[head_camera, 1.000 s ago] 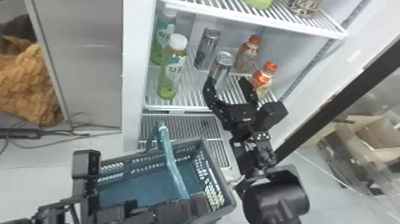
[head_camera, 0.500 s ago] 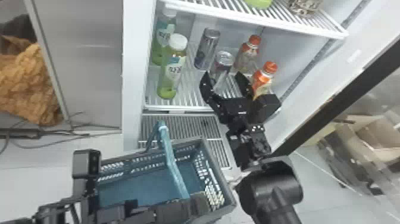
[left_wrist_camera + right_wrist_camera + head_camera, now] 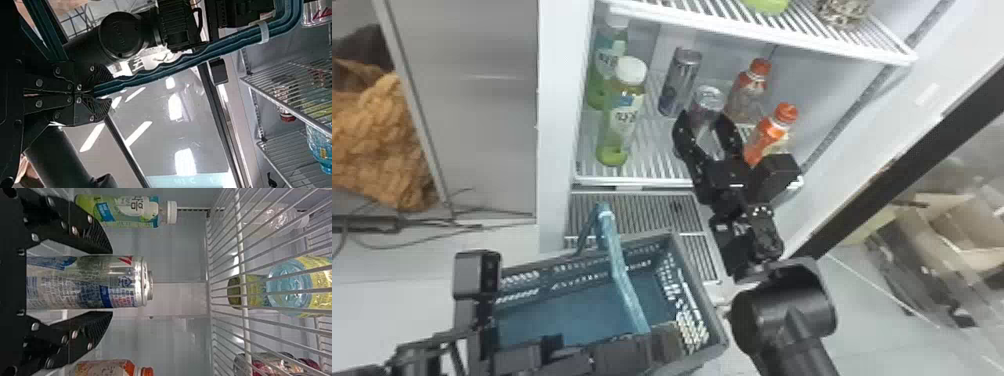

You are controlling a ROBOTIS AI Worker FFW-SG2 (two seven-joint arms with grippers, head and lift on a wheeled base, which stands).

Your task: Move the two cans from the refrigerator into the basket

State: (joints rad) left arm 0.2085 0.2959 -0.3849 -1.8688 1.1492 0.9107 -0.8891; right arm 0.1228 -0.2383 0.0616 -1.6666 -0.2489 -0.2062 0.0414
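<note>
Right tool (image 3: 111, 282) spread around the near can (image 3: 708, 102), which stands upright on the shelf (image 3: 652, 180); far can (image 3: 680, 82) upright behind. Center, then squeeze evenly — firm enough to hold, not dent. Lift just off the wires, draw straight out, minding the orange bottle (image 3: 773, 131). Left tool (image 3: 103, 89) pinches the handle (image 3: 156, 73) — keep the basket (image 3: 702, 295) steady.

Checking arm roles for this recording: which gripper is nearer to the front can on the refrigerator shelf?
Right. The right gripper has its open fingers on either side of the front can; the left gripper is away from it, closed on the basket handle.
</note>
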